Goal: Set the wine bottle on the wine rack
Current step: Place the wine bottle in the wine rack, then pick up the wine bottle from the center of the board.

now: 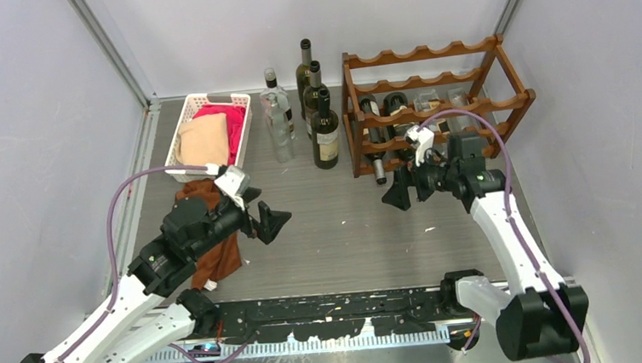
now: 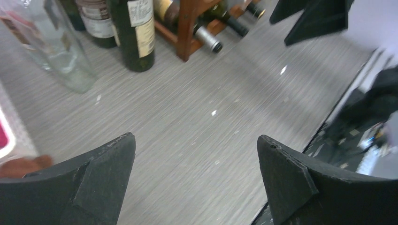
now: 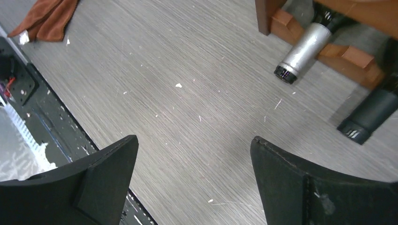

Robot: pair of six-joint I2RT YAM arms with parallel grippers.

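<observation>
The left claw [image 1: 262,211] stood wide open and held nothing, its black fingers [image 2: 101,183] spread above bare table [image 1: 347,239] just left of centre in the top view. Under its arm lay a brown cloth [image 1: 220,255], flat on the table. The right claw [image 1: 401,190] was spread just as wide and was also empty. It hung low over the table, right of centre, just in front of the lower left corner of the rack [image 1: 427,81]. In the right wrist view a silver-capped neck [image 3: 305,49] and a dark-capped neck [image 3: 371,112] poked out of the rack's bottom tier at the upper right. Both lay beyond the fingers, apart from them. The rack stood against the back wall at the upper right of the top view, its upper rails bare. Three dark wine bottles [image 1: 325,134] stood upright just left of it, clustered close, the labelled one nearest the front. A clear bottle [image 1: 277,120] stood upright beside them to the left. Farther left, at the upper left of the table, sat a white basket [image 1: 190,108] holding a tan cloth [image 1: 205,140] and a pink cloth [image 1: 230,119].
</observation>
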